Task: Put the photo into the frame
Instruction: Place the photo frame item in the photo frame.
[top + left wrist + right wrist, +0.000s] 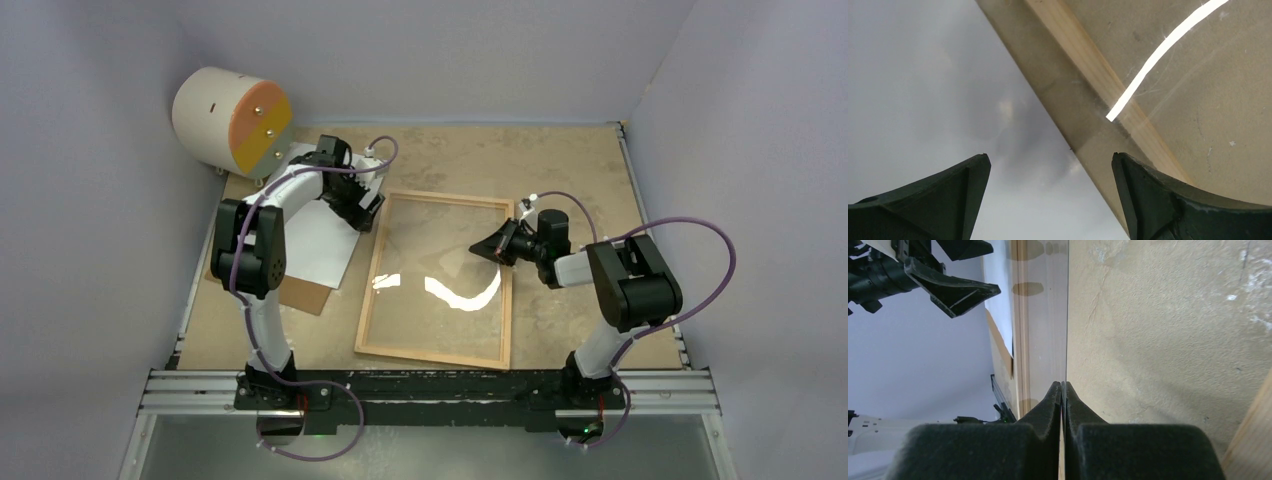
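The light-wood frame [505,310] lies flat mid-table. Its clear pane [440,260] carries bright reflections. My right gripper [484,246] is shut on the pane's right edge. In the right wrist view the pane [1066,315] runs edge-on from between my closed fingers [1063,386] and seems raised off the frame's rail [1250,440]. The photo [320,235] lies white back up, left of the frame. My left gripper [368,208] is open and empty above the photo's right edge. In the left wrist view the gripper [1048,160] hangs over the photo [923,100] beside the frame rail [1088,65].
A brown backing sheet [300,296] lies under the photo, sticking out at its near edge. A white drum with an orange and yellow face [232,120] stands at the back left. Walls close in the table on three sides.
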Available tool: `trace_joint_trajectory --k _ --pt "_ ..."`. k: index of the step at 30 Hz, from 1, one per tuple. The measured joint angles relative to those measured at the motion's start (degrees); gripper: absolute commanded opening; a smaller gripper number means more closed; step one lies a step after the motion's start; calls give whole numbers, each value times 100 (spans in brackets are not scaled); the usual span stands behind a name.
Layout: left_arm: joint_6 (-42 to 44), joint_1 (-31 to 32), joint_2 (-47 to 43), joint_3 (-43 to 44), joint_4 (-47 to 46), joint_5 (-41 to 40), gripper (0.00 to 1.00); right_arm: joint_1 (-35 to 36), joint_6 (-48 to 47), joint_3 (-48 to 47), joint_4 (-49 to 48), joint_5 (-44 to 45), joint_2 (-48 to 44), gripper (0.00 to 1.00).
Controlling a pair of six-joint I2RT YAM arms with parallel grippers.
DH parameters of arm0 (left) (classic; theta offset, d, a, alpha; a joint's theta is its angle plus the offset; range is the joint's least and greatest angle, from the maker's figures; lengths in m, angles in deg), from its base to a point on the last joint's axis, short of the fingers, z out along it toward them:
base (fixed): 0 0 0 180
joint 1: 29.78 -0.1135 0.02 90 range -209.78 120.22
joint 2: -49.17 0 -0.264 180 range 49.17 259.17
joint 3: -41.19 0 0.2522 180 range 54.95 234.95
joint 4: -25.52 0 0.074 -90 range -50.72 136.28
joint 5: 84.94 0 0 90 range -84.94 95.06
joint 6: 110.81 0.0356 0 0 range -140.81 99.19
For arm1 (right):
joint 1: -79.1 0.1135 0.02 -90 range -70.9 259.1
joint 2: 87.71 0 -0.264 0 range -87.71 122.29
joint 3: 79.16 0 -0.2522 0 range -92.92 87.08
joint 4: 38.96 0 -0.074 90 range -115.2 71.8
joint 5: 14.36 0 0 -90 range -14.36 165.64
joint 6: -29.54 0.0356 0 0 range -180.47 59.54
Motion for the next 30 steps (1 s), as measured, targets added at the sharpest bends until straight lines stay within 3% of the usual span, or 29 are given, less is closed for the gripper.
trace_joint_trajectory --k 30 --pt "-151 321 391 424 61 57 100 -238 -31 133 201 -374 160 0"
